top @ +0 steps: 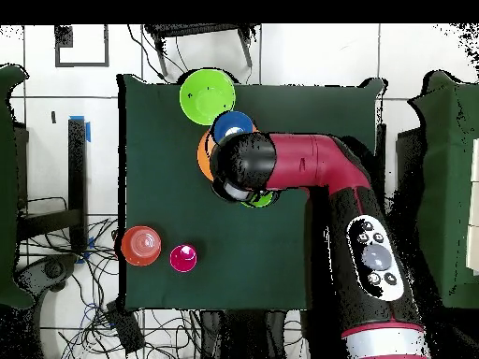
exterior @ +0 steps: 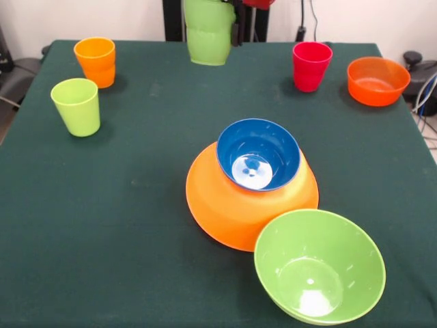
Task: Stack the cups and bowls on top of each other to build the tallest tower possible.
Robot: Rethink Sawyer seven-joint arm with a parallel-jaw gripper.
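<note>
The tower is a very large orange bowl (exterior: 232, 205) (top: 203, 154), turned upside down mid-table, with a small blue bowl (exterior: 258, 154) (top: 232, 124) upright on it. A large light green bowl (exterior: 319, 265) (top: 208, 95) sits upright against the orange bowl's near edge. At the far side hangs a green cup (exterior: 208, 31) (top: 260, 199), with my gripper (exterior: 236, 29) shut on its right rim. In the overhead view the arm hides the gripper. An orange cup (exterior: 94, 60) and a lime green cup (exterior: 76, 106) stand at the left. At the right are a red-pink cup (exterior: 311, 65) (top: 183, 258) and a small red-orange bowl (exterior: 377, 80) (top: 140, 245).
Dark green cloth covers the table (exterior: 123, 225). Cables (exterior: 427, 96) lie just off its right edge. The red arm (top: 309, 168) stretches over the table's middle in the overhead view.
</note>
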